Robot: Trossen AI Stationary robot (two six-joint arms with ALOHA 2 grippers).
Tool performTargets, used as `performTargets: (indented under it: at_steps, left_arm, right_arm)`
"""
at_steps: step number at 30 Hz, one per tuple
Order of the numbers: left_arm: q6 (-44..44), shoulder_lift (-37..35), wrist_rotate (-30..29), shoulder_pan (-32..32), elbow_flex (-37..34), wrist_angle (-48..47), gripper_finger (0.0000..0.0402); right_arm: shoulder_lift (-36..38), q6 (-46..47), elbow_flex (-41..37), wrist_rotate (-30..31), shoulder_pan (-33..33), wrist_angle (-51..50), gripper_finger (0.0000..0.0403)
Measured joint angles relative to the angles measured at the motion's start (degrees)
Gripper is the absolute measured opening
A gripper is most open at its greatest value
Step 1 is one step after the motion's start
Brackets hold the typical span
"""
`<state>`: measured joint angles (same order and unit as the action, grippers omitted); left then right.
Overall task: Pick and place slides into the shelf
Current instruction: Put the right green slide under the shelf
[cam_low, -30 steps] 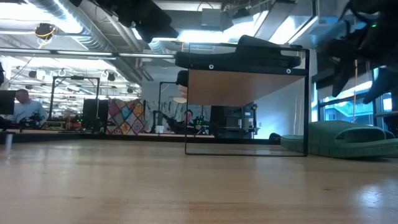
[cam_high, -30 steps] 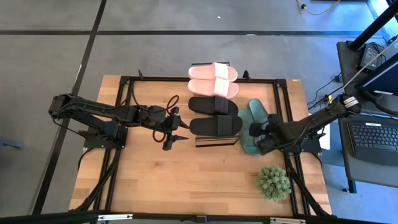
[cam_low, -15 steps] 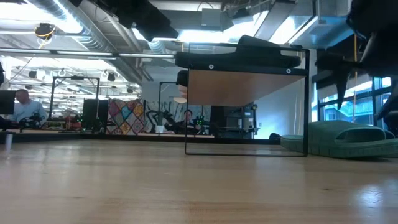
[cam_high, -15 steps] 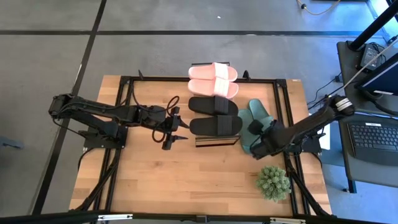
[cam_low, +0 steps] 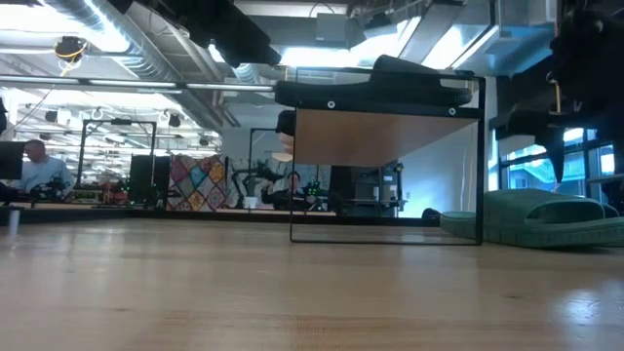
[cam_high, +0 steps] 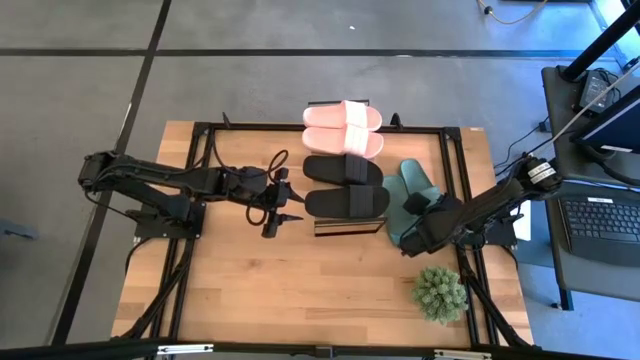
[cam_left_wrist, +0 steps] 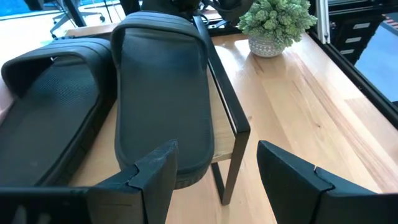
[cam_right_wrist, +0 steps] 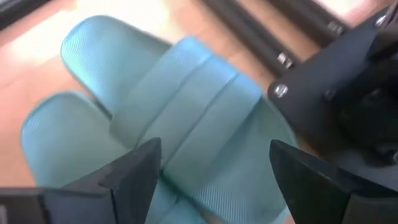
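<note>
Green pair pending: right claw hangs released over the green slides — next, lower and pinch a strap. Left claw released beside the shelf.

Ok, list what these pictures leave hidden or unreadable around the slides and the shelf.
- Green slides: in the high view the right gripper and its arm cover their near ends; the right wrist view is blurred.
- Shelf: in the high view the black slides and pink slides cover its top; lower tiers cannot be seen.
- Pink slides: mostly hidden in the low view.
- Left gripper: partly outside the low view.
- Potted plant: pot hidden by foliage from above.
</note>
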<state>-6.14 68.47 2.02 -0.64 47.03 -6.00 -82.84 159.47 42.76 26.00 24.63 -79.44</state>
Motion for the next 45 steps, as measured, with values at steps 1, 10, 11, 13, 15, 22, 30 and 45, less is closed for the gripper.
performTargets:
  at_steps: [1, 10, 11, 13, 15, 22, 30, 45]
  left_arm:
    - [0.01, 0.00, 0.00, 0.00, 0.00, 0.00, 0.0212]
    - [1.22, 0.00, 0.00, 0.00, 0.00, 0.02, 0.0212]
    - [1.21, 0.00, 0.00, 0.00, 0.00, 0.02, 0.0212]
    - [1.10, 0.00, 0.00, 0.00, 0.00, 0.02, 0.0212]
    - [1.08, 0.00, 0.00, 0.00, 0.00, 0.02, 0.0212]
    - [1.04, 0.00, 0.00, 0.00, 0.00, 0.04, 0.0212]
    - [1.34, 0.00, 0.00, 0.00, 0.00, 0.06, 0.0212]
    - [1.54, 0.00, 0.00, 0.00, 0.00, 0.04, 0.0212]
  right_arm:
    - [-0.09, 0.36, -0.01, 0.01, -0.37, -0.92, 0.0299]
    - [2.01, 0.75, -0.02, 1.38, -8.07, -0.40, 0.0299]
    - [2.25, 0.75, -0.02, 1.38, -8.85, -0.10, 0.0299]
    - [2.64, 0.60, -0.02, 1.42, -10.14, 0.59, 0.0299]
    - [3.28, 0.07, -0.02, 1.42, -11.04, 1.05, 0.0299]
    - [5.06, 2.63, -0.02, -0.44, -16.84, 2.79, 0.0299]
    - [5.43, -0.13, -0.02, -7.49, -28.17, 7.06, 0.0299]
    - [8.74, -9.43, -0.02, -11.15, -38.53, 11.85, 0.0299]
